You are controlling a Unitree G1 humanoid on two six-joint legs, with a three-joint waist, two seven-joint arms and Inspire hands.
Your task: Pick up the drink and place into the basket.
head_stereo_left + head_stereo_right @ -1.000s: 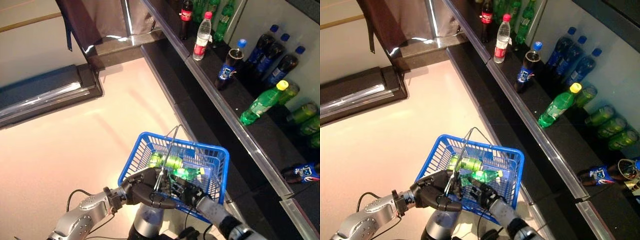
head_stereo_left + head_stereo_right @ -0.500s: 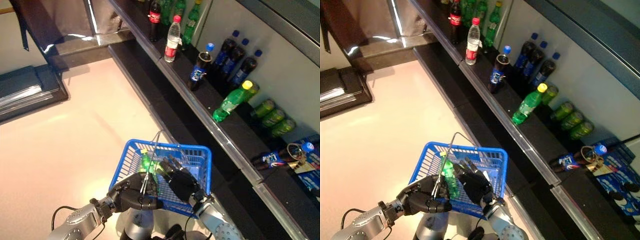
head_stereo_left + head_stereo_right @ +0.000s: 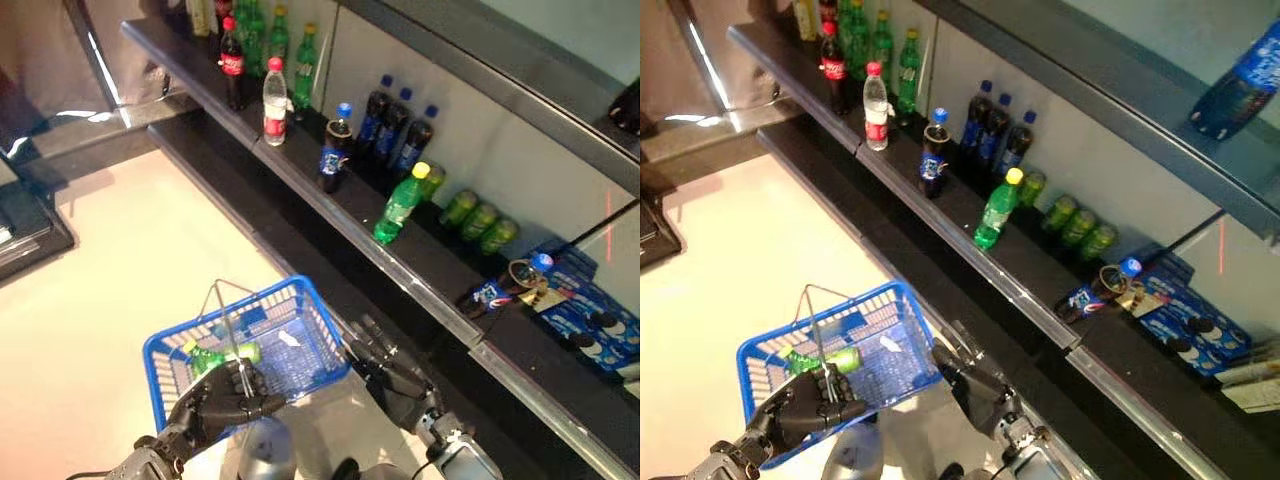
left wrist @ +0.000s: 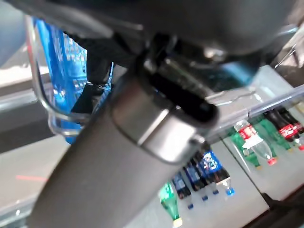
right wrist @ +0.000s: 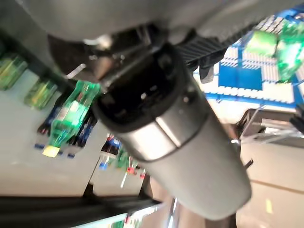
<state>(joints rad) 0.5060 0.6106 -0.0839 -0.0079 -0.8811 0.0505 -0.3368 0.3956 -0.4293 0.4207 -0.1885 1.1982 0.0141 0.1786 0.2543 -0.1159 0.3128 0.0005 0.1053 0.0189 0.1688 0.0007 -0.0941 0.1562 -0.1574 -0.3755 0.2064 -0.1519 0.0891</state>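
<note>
The blue basket (image 3: pixel 300 345) hangs in front of me at the lower left. My left hand (image 3: pixel 222 397) is shut on its thin wire handles (image 3: pixel 228 312). A green drink (image 3: pixel 218 355) lies inside the basket near its left side; it also shows in the right wrist view (image 5: pixel 280 45). My right hand (image 3: pixel 392 372) is open and empty, fingers straight, just outside the basket's right corner, between the basket and the dark shelf.
A long dark shelf (image 3: pixel 330 215) runs along the right. On it stand a green bottle with a yellow cap (image 3: pixel 398 206), dark bottles with blue caps (image 3: pixel 392 130), a clear bottle with a red cap (image 3: pixel 274 88) and green cans (image 3: pixel 480 222). Pale floor (image 3: pixel 110 270) lies to the left.
The camera has swung toward the shelf. My right hand has come out of the basket, empty and open, to its right side. The green drink stays in the basket.
</note>
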